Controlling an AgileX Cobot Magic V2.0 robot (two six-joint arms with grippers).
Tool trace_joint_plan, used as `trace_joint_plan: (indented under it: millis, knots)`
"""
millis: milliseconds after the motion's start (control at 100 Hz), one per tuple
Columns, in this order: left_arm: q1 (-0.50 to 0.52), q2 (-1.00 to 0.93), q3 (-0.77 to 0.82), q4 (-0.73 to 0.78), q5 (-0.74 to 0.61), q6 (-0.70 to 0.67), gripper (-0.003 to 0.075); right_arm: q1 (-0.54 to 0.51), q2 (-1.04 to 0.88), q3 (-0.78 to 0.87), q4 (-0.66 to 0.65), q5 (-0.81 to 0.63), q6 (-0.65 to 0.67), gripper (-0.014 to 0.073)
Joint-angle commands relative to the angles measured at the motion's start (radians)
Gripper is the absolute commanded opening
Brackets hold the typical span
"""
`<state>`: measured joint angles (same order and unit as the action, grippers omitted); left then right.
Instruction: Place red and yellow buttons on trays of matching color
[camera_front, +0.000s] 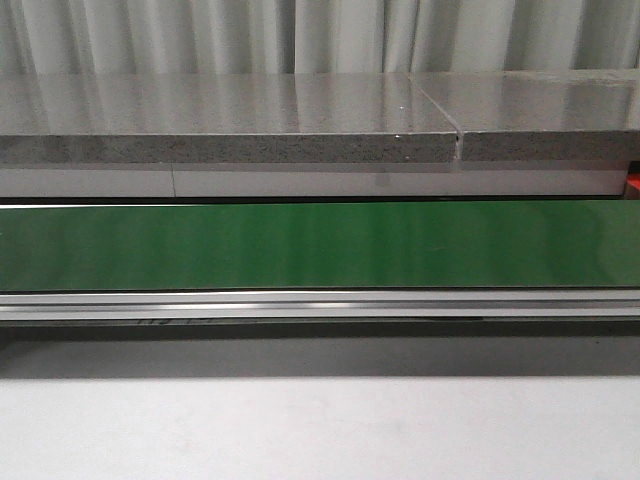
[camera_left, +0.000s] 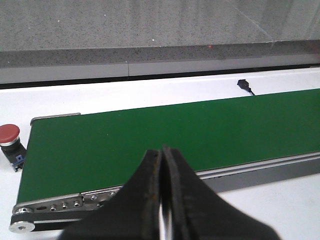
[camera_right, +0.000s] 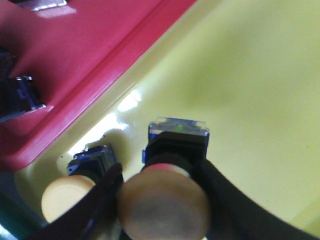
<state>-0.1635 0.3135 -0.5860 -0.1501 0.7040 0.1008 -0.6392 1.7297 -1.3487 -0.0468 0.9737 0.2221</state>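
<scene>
Right tool clamped on a yellow button, low over the yellow tray; a second yellow button already there beside the red tray. Left tool together, empty. Farther off, a red button left on the table, unsorted.

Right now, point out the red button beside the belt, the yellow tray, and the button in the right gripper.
red button (camera_left: 9, 133): left wrist view, on its cap.
yellow tray (camera_right: 250, 75): right wrist view, on its bare floor.
held yellow button (camera_right: 165, 205): right wrist view, on its cap.
</scene>
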Motion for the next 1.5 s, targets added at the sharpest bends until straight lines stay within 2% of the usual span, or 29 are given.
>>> trace_joint_plan:
  millis: [0, 260, 340, 410, 530, 600, 830, 950, 1120, 1220, 1270, 1390, 1490]
  knots:
    - [-0.007, 0.009, -0.027, -0.018, -0.076, -0.008, -0.0021, -0.009, -0.002, -0.024, 0.009, -0.030, 0.003, 0.0015]
    - [-0.007, 0.009, -0.027, -0.018, -0.076, -0.008, -0.0021, -0.009, 0.066, -0.024, 0.024, -0.060, 0.003, 0.0020]
    - [-0.007, 0.009, -0.027, -0.018, -0.076, -0.008, -0.0021, -0.009, 0.079, -0.024, 0.036, -0.049, 0.003, 0.0057]
    - [-0.007, 0.009, -0.027, -0.018, -0.076, -0.008, -0.0021, -0.009, 0.088, -0.024, 0.047, -0.048, 0.001, 0.0148]
    - [-0.007, 0.009, -0.027, -0.018, -0.076, -0.008, -0.0021, -0.009, 0.088, -0.024, 0.047, -0.053, 0.001, 0.0405]
    - [-0.007, 0.009, -0.027, -0.018, -0.076, -0.008, -0.0021, -0.009, 0.087, -0.025, 0.047, -0.054, 0.001, 0.0490]
    - [-0.007, 0.009, -0.027, -0.018, -0.076, -0.008, -0.0021, -0.009, 0.040, -0.026, 0.038, -0.077, 0.001, 0.0498]
    - [-0.007, 0.009, -0.027, -0.018, -0.076, -0.008, -0.0021, -0.009, -0.018, -0.026, 0.004, -0.083, 0.001, 0.0498]
    - [-0.007, 0.009, -0.027, -0.018, -0.076, -0.008, -0.0021, 0.000, -0.117, -0.026, 0.026, -0.088, 0.001, 0.0498]
    - [-0.007, 0.009, -0.027, -0.018, -0.076, -0.008, -0.0021, 0.034, -0.180, -0.026, 0.027, -0.086, -0.001, 0.0424]
    - [-0.007, 0.009, -0.027, -0.018, -0.076, -0.008, -0.0021, 0.057, -0.210, -0.026, 0.027, -0.085, -0.001, 0.0342]
    - [-0.007, 0.009, -0.027, -0.018, -0.076, -0.008, -0.0021, 0.113, -0.278, -0.026, 0.027, -0.085, -0.018, 0.0080]
    - [-0.007, 0.009, -0.027, -0.018, -0.076, -0.008, -0.0021, 0.174, -0.330, -0.026, 0.027, -0.075, -0.019, -0.0069]
